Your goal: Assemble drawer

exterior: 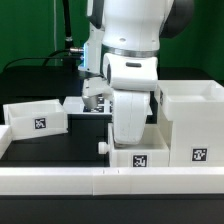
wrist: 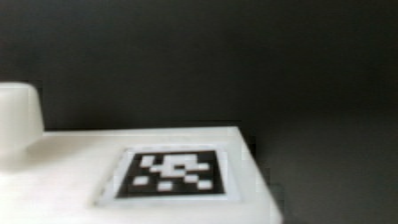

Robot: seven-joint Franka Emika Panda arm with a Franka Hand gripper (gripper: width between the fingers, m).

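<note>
The tall boxy housing [exterior: 193, 122] stands at the exterior view's right, a tag on its front. One small tray [exterior: 36, 118] with a tag sits at the left. The second tray [exterior: 140, 158] lies in front of the arm by the rail, its knob [exterior: 103, 146] pointing left. My gripper [exterior: 96, 100] hangs low behind the arm's bulky white link, at the second tray, near its knob; its jaws are too hidden to read. The wrist view shows only a white tagged tray face [wrist: 175, 172] with a round knob [wrist: 15, 118] beside it, close up and blurred. No fingers show there.
A low white border rail [exterior: 60, 182] runs along the front edge. A flat white marker board [exterior: 74, 103] lies behind the left tray. The table top is black. Cables and a stand rise at the back left.
</note>
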